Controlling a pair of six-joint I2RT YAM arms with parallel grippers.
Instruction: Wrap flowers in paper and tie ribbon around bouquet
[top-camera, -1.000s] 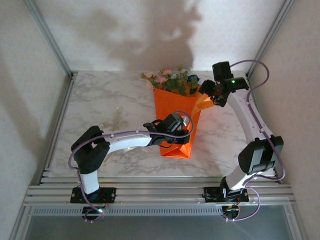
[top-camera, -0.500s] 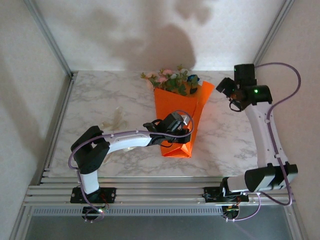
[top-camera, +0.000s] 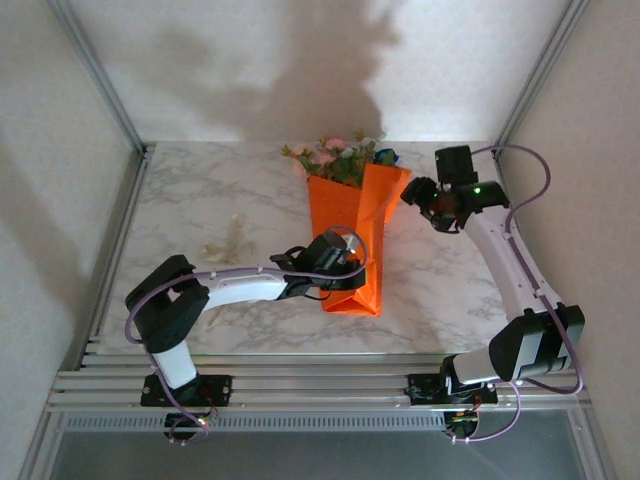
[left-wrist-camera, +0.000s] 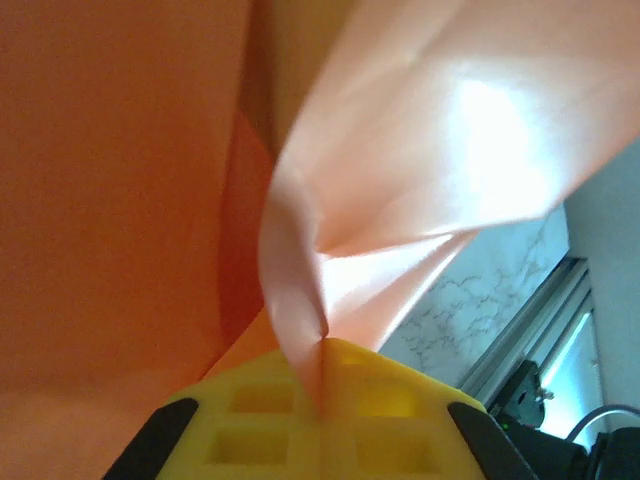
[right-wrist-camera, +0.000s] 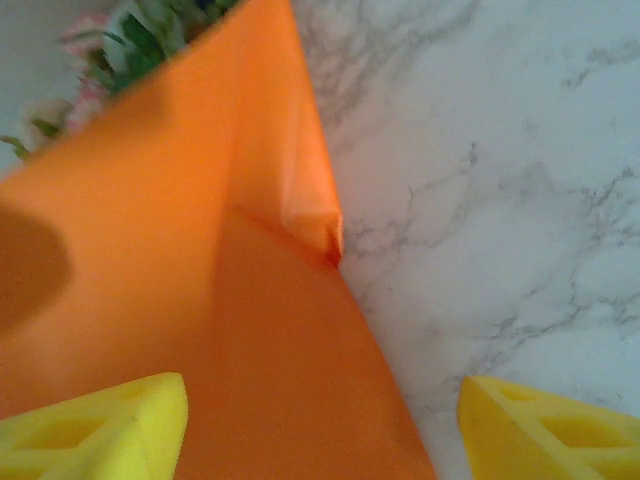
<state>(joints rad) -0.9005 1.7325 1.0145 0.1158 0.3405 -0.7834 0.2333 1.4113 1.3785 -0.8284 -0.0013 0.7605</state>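
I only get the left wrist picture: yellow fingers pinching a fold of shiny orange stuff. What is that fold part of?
Observer: The paper, folded into a cone that lies on the marble table. Your fold is near its narrow end.
Visitor: Is anything inside it?
Observer: Flowers. Pink and white blooms and green leaves poke out of the wide far end.
Visitor: And the other arm?
Observer: The right fingers stand open, with the cone's right edge between them, up near the blooms.
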